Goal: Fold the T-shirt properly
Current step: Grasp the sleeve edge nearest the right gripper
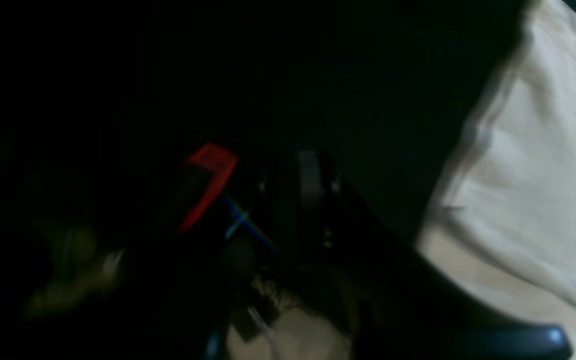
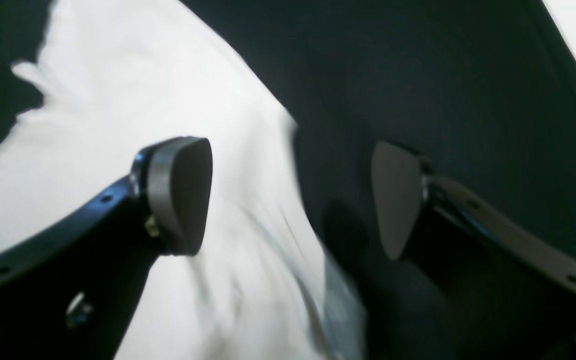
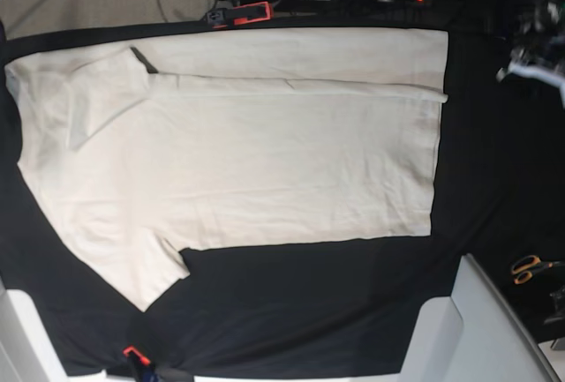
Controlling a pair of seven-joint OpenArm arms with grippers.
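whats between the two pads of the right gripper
In the right wrist view, the T-shirt's neck edge and bare black tablecloth lie below the gap of the open right gripper; nothing is gripped.

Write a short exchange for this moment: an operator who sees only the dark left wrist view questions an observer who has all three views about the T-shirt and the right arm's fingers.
Operator: I see only a cream edge against black. How does the T-shirt lie?
Observer: In the base view the T-shirt lies spread flat on the black tablecloth, with the long side at the top of that view folded in as a strip.
Operator: What is the right gripper doing?
Observer: The right gripper is open and holds nothing. One of its fingers is over the shirt, the other over the cloth.
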